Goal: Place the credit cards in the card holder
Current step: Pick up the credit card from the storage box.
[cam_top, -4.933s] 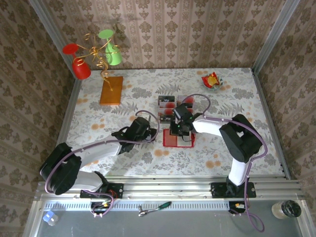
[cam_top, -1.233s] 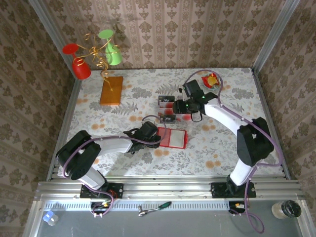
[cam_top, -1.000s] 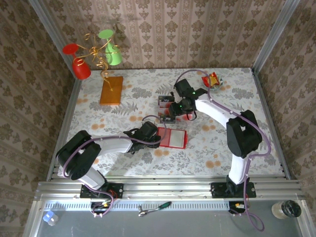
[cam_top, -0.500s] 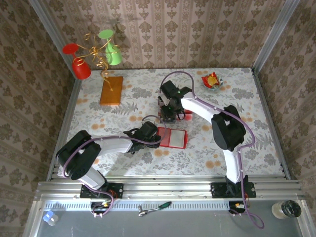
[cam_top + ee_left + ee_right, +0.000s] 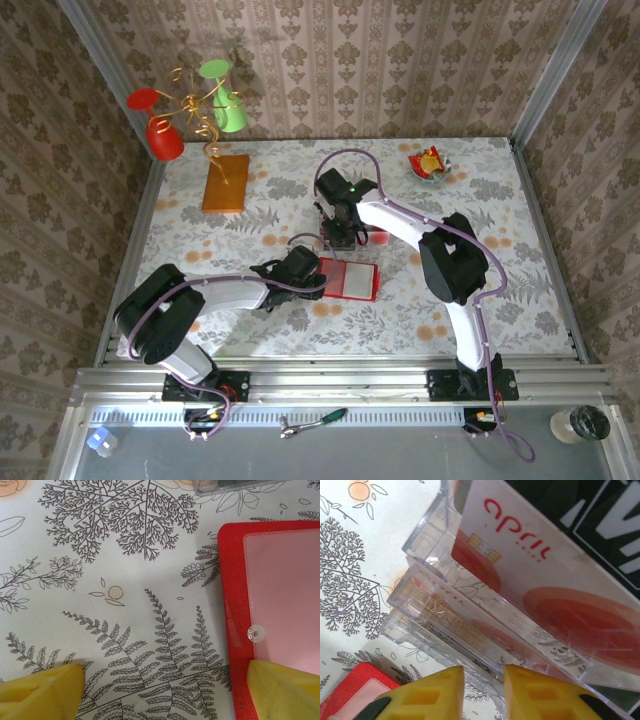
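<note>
Cards [image 5: 530, 580]: upright in a clear rack [image 5: 427, 587], at 12 o'clock from the holder.
Holder [image 5: 350, 280]: lies open and flat.
Right gripper [image 5: 482, 692]: fingers nearly together at the rack's front slots; grip on a card, you cannot tell.
Left gripper [image 5: 162, 672]: fingers wide apart, one over the holder's 9 o'clock edge.
Advice: pinch one card only, lift it straight up, and do not drag the rack.
</note>
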### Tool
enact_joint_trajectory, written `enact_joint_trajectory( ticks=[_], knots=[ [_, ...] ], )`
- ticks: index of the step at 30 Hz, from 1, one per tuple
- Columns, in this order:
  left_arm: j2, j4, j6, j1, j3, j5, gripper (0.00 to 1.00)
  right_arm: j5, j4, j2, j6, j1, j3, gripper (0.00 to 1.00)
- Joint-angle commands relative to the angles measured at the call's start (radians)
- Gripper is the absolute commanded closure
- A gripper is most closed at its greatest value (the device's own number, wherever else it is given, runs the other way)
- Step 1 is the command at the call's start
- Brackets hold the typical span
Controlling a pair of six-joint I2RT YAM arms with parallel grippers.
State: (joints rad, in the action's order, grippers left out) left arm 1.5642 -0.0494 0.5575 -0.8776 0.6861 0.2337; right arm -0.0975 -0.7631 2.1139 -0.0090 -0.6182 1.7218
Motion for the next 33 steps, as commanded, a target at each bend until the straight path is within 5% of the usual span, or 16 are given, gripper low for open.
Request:
enact_joint_trajectory(
  ticks=[1, 33],
  knots=[
    [0.013, -0.013, 0.016, -0.008, 0.004, 0.002, 0.14, -0.001, -0.045, 0.005, -0.042, -0.003, 0.004, 0.76],
    [0.012, -0.006, 0.019, -0.008, 0.001, -0.006, 0.14, -0.064, 0.077, -0.052, -0.269, -0.013, -0.053, 0.70]
  ],
)
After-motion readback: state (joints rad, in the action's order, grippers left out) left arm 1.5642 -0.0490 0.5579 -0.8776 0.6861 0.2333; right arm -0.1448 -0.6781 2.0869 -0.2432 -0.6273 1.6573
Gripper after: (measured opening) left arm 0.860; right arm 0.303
